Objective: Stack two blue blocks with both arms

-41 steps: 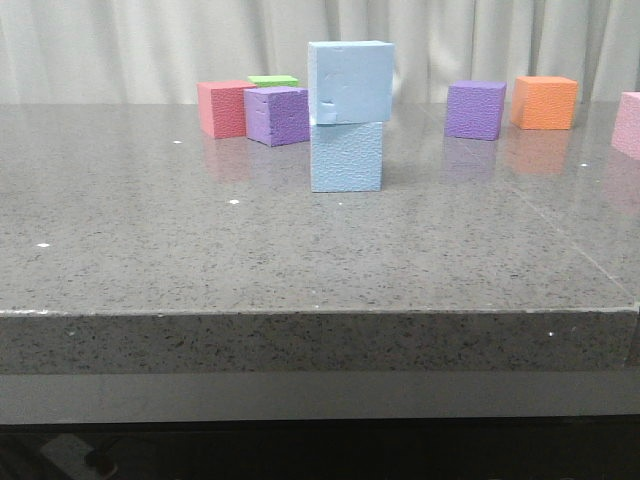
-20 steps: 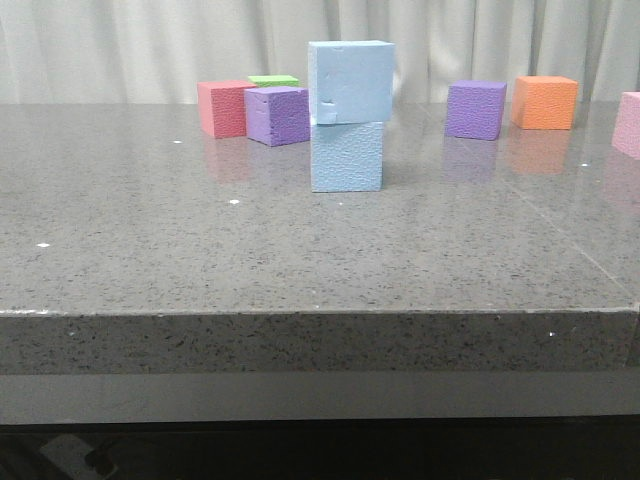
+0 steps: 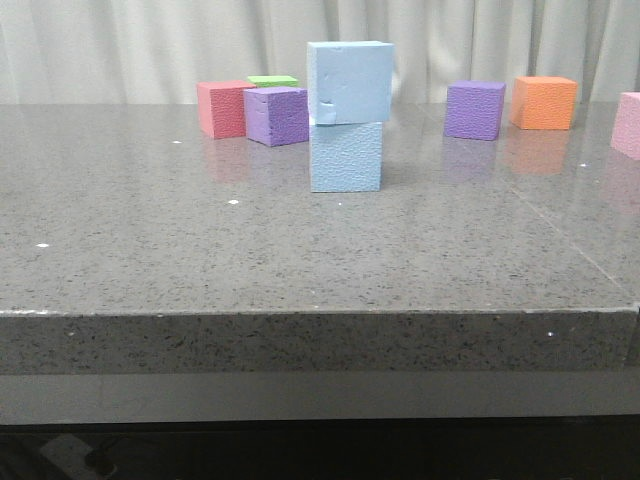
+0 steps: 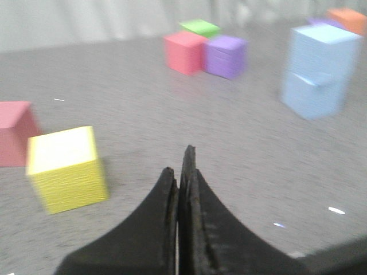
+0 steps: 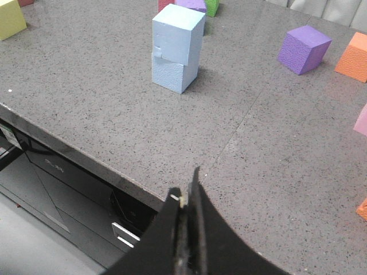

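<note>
Two pale blue blocks stand stacked mid-table: the upper block (image 3: 350, 82) rests on the lower block (image 3: 346, 156), slightly offset and turned. The same stack appears in the left wrist view, upper (image 4: 321, 48) on lower (image 4: 309, 97), and in the right wrist view, upper (image 5: 178, 33) on lower (image 5: 174, 72). No arm shows in the front view. My left gripper (image 4: 182, 163) is shut with nothing in it, well away from the stack. My right gripper (image 5: 187, 192) is also shut and empty, hovering over the table's front edge, far from the stack.
Behind the stack sit a red cube (image 3: 225, 108), a purple cube (image 3: 277, 115) and a green one (image 3: 273, 81). Right of it stand another purple cube (image 3: 475, 109), an orange cube (image 3: 544, 102) and a pink one (image 3: 629, 124). A yellow cube (image 4: 67, 168) lies near my left gripper.
</note>
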Available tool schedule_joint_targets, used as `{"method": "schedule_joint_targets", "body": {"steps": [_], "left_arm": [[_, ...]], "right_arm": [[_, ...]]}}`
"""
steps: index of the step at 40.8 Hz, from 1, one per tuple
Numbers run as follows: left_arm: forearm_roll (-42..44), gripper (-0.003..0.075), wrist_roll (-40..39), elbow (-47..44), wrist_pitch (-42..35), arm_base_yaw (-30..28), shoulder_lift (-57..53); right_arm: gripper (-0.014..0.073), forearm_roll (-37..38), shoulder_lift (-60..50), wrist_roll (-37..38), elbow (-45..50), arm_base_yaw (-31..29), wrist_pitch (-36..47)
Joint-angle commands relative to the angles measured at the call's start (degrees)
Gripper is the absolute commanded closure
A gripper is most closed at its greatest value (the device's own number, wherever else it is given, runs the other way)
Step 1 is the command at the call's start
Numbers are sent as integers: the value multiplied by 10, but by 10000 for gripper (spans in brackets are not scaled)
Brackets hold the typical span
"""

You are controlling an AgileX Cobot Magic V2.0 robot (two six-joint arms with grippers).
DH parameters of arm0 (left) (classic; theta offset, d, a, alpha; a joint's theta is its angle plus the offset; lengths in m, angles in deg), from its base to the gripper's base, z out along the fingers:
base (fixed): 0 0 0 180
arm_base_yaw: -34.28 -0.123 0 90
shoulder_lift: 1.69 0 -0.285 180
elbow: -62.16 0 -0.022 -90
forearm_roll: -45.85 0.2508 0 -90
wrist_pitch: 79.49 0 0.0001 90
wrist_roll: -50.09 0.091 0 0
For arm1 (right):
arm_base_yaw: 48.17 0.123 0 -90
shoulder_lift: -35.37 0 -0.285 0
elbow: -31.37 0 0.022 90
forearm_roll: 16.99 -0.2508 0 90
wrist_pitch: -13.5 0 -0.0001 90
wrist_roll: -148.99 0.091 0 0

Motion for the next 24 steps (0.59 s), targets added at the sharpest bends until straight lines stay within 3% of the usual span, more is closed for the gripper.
{"method": "schedule_joint_targets", "body": {"steps": [1, 8, 24], "left_arm": [[-21, 741, -4, -59, -131, -63, -44], [-60, 741, -4, -150, -207, -108, -102], [-53, 741, -4, -177, -256, -76, -125]], "right_arm": [[610, 1, 5, -1, -12, -2, 41], [610, 1, 5, -1, -12, -2, 41], [610, 1, 5, -1, -12, -2, 41]]}}
